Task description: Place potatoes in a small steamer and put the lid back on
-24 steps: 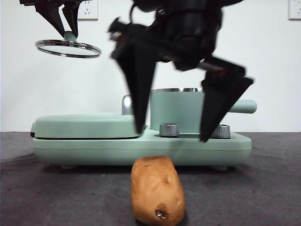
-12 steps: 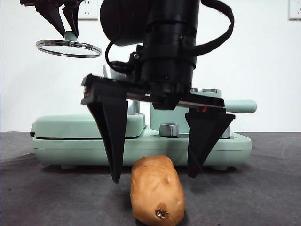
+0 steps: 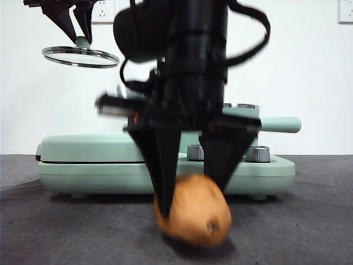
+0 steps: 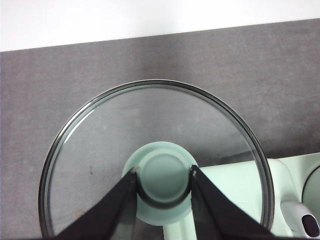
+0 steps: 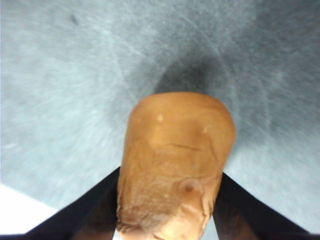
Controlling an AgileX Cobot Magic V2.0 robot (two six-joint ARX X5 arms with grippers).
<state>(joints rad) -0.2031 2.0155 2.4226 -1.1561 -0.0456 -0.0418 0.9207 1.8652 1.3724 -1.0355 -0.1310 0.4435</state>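
Front view shows the oblong orange-brown potato (image 3: 194, 211) low in the centre, blurred, pinched between the jaws of the right gripper (image 3: 190, 190) closed against its sides, at or just above the dark table (image 3: 55, 232). Behind stands the mint-green cylindrical steamer (image 3: 245, 124), open. At upper left the left gripper (image 3: 77, 25) clamps the knob of the round glass lid (image 3: 80, 56), aloft. Loading and lidding remain undone.

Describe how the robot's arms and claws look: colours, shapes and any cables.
Both are black. The right claw has two flat, wedge-shaped jaws that taper to points, under a thick round black wrist with a black cable looping beside it. The left claw has two similar pointed black jaws. No markings can be read.
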